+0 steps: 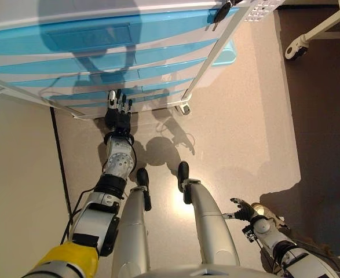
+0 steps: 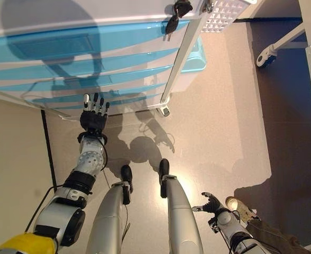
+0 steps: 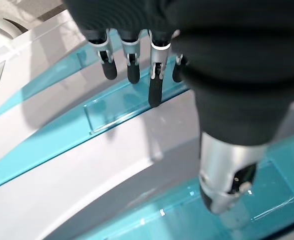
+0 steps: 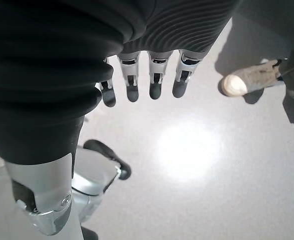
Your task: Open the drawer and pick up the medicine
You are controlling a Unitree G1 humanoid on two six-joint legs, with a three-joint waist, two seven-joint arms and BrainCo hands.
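The left hand point(image 1: 118, 113) reaches up to the drawer unit point(image 1: 100, 52), a white frame on castors holding a stack of translucent blue drawers. Its fingers point(image 3: 156, 85) are straight and spread, tips hovering just before the blue drawer front point(image 3: 121, 107) low in the stack; whether they touch it cannot be told. Every drawer in the unit looks closed, and no medicine shows anywhere. The right hand point(image 2: 211, 203) hangs low over the floor point(image 2: 219, 121), well apart from the drawer unit, fingers relaxed and holding nothing. A person's shoe point(image 4: 244, 82) rests on the floor near that hand.
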